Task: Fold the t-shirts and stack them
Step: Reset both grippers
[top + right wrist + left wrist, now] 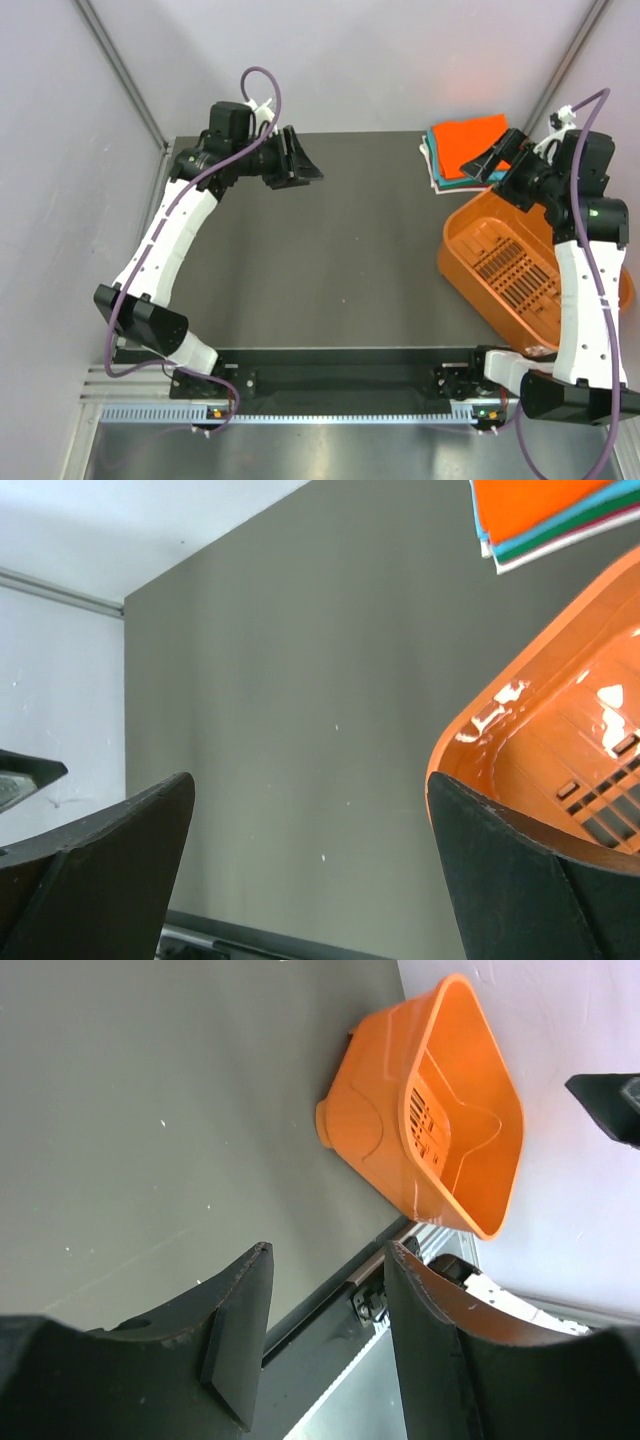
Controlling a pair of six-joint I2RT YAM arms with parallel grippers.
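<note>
At the far right corner of the table, the t-shirts lie in one folded stack. The top layer is bright orange, with turquoise, white and dark edges showing beneath it. An orange slotted plastic basket sits just beside the stack on its near side.

The right gripper hangs above the stack's near edge and the basket's far rim. Its jaws are spread wide and released, grasping nothing.

The left gripper is raised over the far side of the table, well apart from the stack. Its jaws are parted and empty.
</note>
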